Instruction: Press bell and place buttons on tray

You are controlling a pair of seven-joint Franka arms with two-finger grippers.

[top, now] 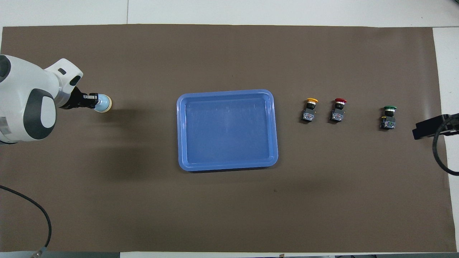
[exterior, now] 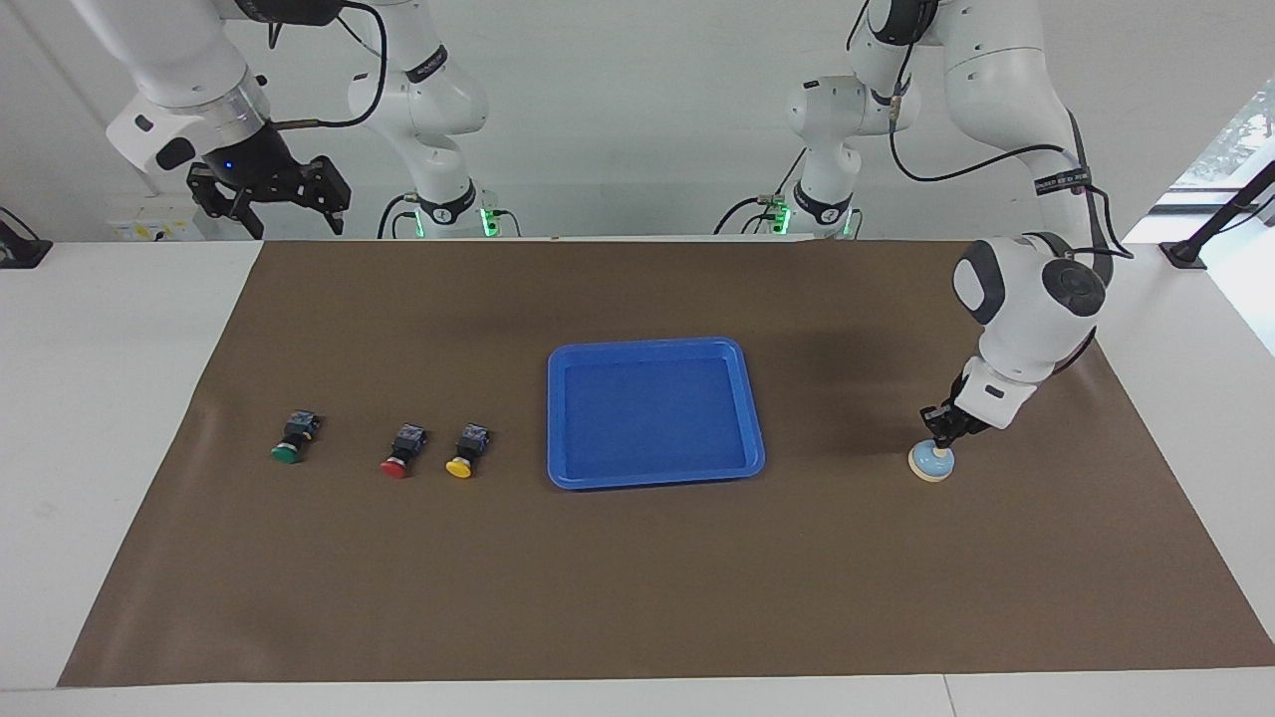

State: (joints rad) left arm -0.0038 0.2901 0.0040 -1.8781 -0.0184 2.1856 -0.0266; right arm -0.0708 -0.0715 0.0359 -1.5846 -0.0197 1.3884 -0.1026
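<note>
The light-blue bell (exterior: 932,462) stands on the brown mat toward the left arm's end; it also shows in the overhead view (top: 104,103). My left gripper (exterior: 941,436) is shut, its tips down on the bell's top. The blue tray (exterior: 652,347) lies mid-table with nothing in it, also seen in the overhead view (top: 226,92). The yellow button (exterior: 466,451), red button (exterior: 402,451) and green button (exterior: 292,439) lie on their sides in a row toward the right arm's end. My right gripper (exterior: 289,214) waits open, raised over the mat's right-hand end in the overhead view.
The brown mat (exterior: 637,597) covers most of the white table (exterior: 120,418). In the overhead view the buttons show as yellow (top: 310,109), red (top: 339,109) and green (top: 388,116). A black cable (top: 36,211) hangs from the left arm, above the mat's corner.
</note>
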